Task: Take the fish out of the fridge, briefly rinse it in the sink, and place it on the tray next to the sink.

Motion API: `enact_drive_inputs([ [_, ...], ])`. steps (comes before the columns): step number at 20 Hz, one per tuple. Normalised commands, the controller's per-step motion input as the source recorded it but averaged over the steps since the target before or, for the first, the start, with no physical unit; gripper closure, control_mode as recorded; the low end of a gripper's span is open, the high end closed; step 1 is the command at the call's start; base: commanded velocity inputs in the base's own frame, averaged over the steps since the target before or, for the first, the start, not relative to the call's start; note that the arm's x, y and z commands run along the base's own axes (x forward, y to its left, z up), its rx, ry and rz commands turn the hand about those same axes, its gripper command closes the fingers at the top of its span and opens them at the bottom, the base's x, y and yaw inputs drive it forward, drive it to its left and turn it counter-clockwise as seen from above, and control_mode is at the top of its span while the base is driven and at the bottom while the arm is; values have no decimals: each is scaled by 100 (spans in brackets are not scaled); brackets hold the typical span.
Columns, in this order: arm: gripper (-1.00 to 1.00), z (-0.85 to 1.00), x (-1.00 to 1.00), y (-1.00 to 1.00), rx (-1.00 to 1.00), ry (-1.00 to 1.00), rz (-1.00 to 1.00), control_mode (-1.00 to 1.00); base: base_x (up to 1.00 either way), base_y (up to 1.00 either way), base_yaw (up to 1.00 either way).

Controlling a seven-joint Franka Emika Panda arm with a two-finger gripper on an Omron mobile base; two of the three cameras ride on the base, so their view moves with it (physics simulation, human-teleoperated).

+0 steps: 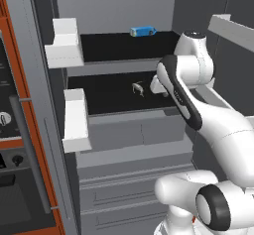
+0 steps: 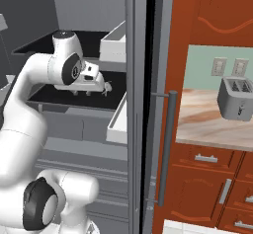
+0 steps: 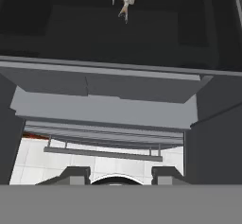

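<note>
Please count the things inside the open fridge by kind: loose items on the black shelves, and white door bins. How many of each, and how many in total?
Fish: 1, on the lower black shelf
Blue box: 1, on the upper black shelf
White door bins: 4, two one above the other on each door
Total: 6

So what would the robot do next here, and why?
Probably ease the end effector forward toward the fish. The fish lies on the fridge's black lower shelf, ahead of the fingertips, which are apart and hold nothing.
</note>
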Motion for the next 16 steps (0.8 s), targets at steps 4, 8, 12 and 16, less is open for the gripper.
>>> enact_drive_inputs([
  [4, -100, 0, -2, 0, 0, -2, 0, -100, 0, 0, 0],
  [8, -100, -48, 0, 4, 2, 7, 0, -100, 0, 0, 0],
  [12, -100, -81, 5, 7, 8, -2, -5, -100, 0, 0, 0],
  [16, -100, -31, 28, 2, 3, -14, -13, -100, 0, 0, 0],
])
